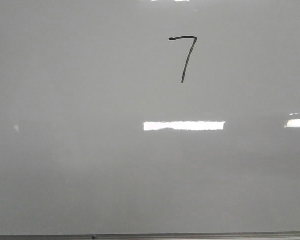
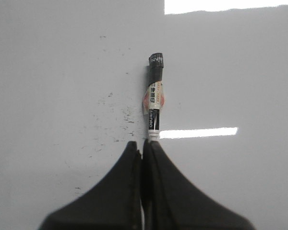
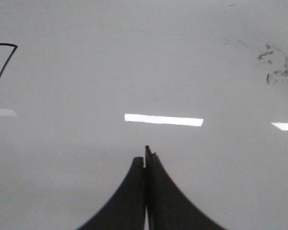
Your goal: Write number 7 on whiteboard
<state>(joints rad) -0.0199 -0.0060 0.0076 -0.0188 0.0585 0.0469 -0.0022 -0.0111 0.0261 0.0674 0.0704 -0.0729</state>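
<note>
A thin black number 7 (image 1: 185, 56) stands on the glossy grey-white whiteboard (image 1: 80, 165), up and right of the middle in the front view. Part of it also shows at the edge of the right wrist view (image 3: 1, 67). My left gripper (image 2: 143, 146) is shut and empty, and a black and white marker (image 2: 154, 103) lies past the fingertips on the board (image 2: 48, 72); its black tip points away. My right gripper (image 3: 145, 155) is shut and empty above the bare board (image 3: 149, 72). Neither gripper shows in the front view.
The board's thin grey metal frame edge (image 1: 190, 235) runs along the near side. Bright rectangular glare patches (image 1: 184, 126) lie on the surface. Faint old marker smudges (image 3: 276, 67) show on the board in the right wrist view, and specks (image 2: 115, 112) beside the marker in the left.
</note>
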